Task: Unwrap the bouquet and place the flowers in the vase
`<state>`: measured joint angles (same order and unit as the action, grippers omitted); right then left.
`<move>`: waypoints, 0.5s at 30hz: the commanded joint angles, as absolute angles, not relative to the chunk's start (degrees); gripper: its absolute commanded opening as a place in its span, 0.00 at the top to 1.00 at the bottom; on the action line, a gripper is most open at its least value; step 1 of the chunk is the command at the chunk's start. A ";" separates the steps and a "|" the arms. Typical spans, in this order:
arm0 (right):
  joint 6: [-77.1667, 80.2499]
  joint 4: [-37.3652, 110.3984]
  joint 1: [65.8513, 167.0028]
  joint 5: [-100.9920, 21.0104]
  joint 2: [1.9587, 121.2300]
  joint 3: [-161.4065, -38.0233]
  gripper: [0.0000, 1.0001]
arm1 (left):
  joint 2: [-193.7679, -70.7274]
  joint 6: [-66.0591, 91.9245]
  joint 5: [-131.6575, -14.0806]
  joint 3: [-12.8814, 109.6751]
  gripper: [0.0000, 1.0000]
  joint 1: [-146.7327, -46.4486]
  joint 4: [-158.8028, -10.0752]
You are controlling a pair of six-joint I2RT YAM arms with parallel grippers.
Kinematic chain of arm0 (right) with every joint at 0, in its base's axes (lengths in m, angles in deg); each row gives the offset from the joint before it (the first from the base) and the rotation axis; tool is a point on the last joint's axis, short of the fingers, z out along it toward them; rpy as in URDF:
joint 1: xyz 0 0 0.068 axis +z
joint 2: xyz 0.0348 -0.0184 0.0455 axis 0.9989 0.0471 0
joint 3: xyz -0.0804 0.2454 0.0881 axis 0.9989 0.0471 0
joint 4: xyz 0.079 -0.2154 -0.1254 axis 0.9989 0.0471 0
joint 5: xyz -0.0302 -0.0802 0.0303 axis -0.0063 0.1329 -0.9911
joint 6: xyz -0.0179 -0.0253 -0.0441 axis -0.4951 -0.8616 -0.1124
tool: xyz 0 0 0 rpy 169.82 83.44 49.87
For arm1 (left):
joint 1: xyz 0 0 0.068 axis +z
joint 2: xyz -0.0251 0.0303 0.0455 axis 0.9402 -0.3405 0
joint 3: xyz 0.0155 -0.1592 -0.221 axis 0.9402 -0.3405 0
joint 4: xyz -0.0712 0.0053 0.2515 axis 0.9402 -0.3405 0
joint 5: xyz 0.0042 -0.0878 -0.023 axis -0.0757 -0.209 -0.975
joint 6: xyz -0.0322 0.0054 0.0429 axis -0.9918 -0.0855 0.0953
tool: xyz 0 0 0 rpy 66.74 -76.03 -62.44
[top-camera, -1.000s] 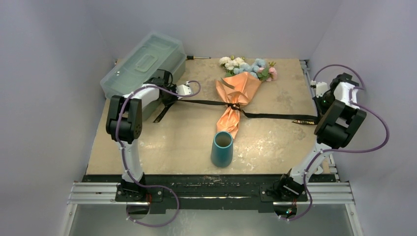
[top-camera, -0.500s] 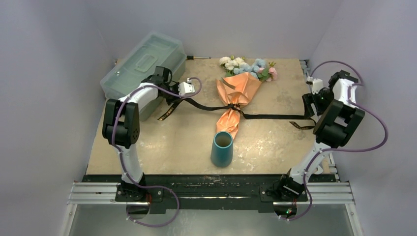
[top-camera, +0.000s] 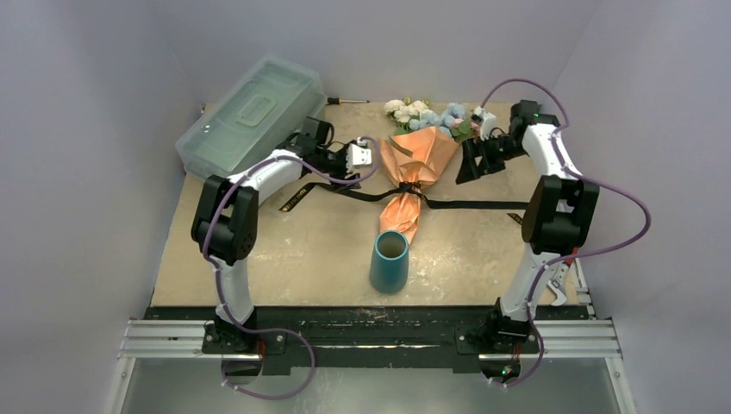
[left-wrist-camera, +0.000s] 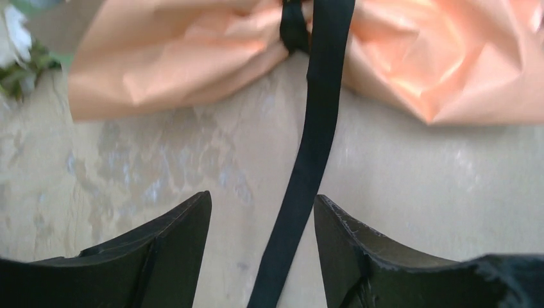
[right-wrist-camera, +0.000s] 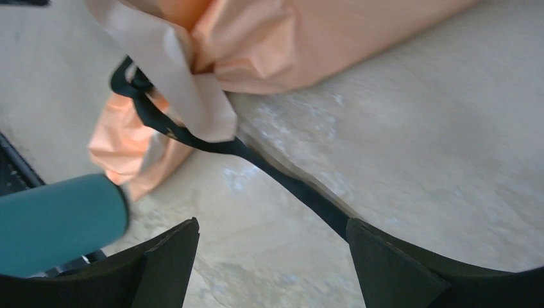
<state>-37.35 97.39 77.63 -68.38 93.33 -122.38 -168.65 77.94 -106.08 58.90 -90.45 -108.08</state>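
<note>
The bouquet (top-camera: pixel 417 169) lies flat in the far half of the tabletop (top-camera: pixel 284 241), about midway between the left and right edges. Its flowers (top-camera: pixel 428 116) reach almost to the far edge, and the narrow tail of the orange paper points toward the near edge. The vase (top-camera: pixel 390 261) stands upright close to the middle of the near edge, just beside the tip of this tail. A black ribbon (top-camera: pixel 472 204) is tied around the waist of the bouquet. One end runs toward the left edge and the other toward the right edge, both lying on the tabletop.

The left arm (top-camera: pixel 267 170) reaches to the bouquet from the left side. The left fingers (left-wrist-camera: pixel 173 244) are spread, and the ribbon passes between them, nearer to one finger, but it is not pinched. The right arm (top-camera: pixel 552 147) comes from the right side, near the flowers. The right fingers (right-wrist-camera: pixel 398 263) are also spread wide and hold nothing; the ribbon lies on the tabletop under them. A grey-green toolbox (top-camera: pixel 250 112) sits at the far left corner.
</note>
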 commanded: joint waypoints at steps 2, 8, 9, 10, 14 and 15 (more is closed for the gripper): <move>-25.34 86.28 82.38 -76.72 92.15 -119.24 0.10 | -169.51 66.51 -111.61 59.05 0.39 -94.96 -93.08; -19.22 76.25 88.02 -73.40 93.44 -117.12 0.11 | -173.35 62.29 -111.56 61.26 0.45 -99.40 -88.58; -19.09 75.89 88.56 -73.01 93.78 -117.38 0.11 | -173.76 62.16 -111.47 61.63 0.46 -99.78 -88.59; -19.07 75.83 88.75 -72.84 94.25 -117.72 0.12 | -174.20 62.01 -111.50 61.87 0.48 -99.99 -88.64; -18.77 75.74 89.29 -72.81 95.70 -119.22 0.17 | -175.71 62.44 -111.77 62.35 0.49 -100.61 -89.58; -18.66 75.61 89.46 -72.79 95.95 -119.56 0.19 | -175.99 62.58 -111.69 62.34 0.48 -100.83 -89.76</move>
<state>-20.85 78.58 89.39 -72.80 94.95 -117.36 -175.10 63.89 -109.21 59.80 -100.48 -91.71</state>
